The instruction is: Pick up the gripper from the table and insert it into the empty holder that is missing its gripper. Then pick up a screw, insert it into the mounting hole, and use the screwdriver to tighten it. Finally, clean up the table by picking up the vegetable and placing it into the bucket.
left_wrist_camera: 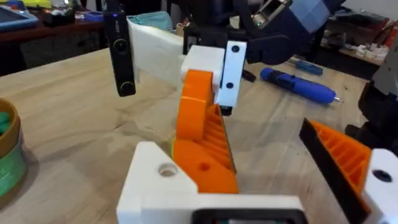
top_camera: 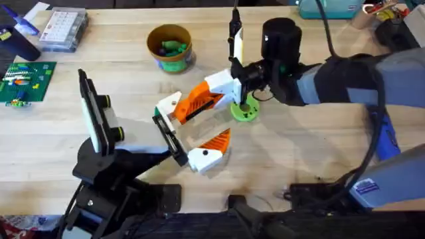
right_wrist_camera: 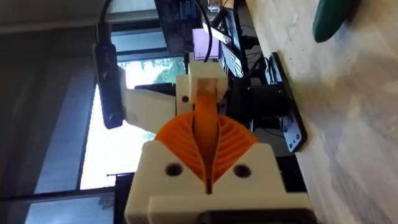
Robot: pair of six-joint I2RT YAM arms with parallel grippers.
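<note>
Place: I read this as a robotics lab or workshop.
Surface: butcher-block tabletop (top_camera: 312,143), my work area.
Electronics: green circuit board (top_camera: 25,81) at the far left edge.
Parts storage: clear compartment box (top_camera: 63,30) nearby.
Background: cluttered benches, cables, a large window.

Your surface: the table (top_camera: 312,153), light wooden butcher-block. On it you have the bucket (top_camera: 170,46), tan-yellow with a green base band, green pieces inside, standing toward the far side. A green ring-shaped piece (top_camera: 244,111) lies near the middle. The screwdriver (left_wrist_camera: 298,85), blue, lies flat. At the far left you have a clear compartment box (top_camera: 63,28) and a green circuit board (top_camera: 25,81).
</note>
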